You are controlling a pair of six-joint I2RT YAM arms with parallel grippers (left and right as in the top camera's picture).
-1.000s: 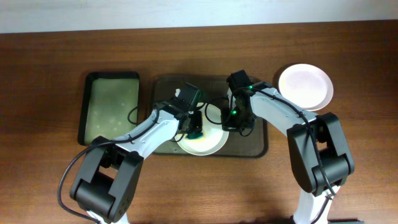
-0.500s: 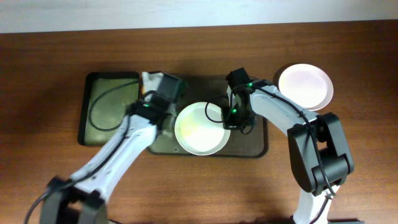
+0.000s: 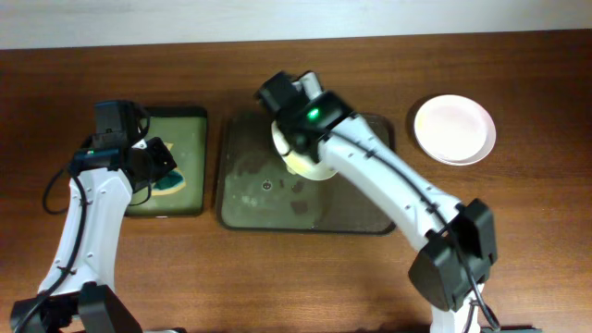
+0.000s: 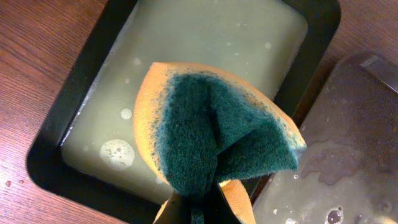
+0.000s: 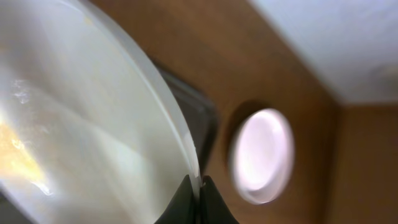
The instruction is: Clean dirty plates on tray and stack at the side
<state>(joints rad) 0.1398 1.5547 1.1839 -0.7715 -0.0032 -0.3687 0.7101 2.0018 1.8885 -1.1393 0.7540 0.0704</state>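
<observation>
My right gripper (image 3: pixel 292 146) is shut on the rim of a white plate (image 3: pixel 311 166) and holds it tilted above the back middle of the large dark tray (image 3: pixel 259 199). In the right wrist view the fingers (image 5: pixel 199 188) pinch the rim of that plate (image 5: pixel 93 124), which has a yellowish smear at its left. A second white plate (image 3: pixel 453 129) lies on the table at the right and also shows in the right wrist view (image 5: pixel 261 155). A third plate is not in view. My left gripper (image 4: pixel 199 214) is shut on a folded orange and green sponge (image 4: pixel 211 130).
The sponge (image 3: pixel 165 180) hangs over a smaller dark green tray (image 3: pixel 139 208) of soapy water (image 4: pixel 186 43), left of the large tray. The large tray's wet surface (image 4: pixel 348 155) is next to it. My right arm (image 3: pixel 407 203) crosses over the large tray.
My left arm has swung left with the sponge, off the large tray to over the green tray. My right gripper has lifted the plate and carried it to the tray's back.
</observation>
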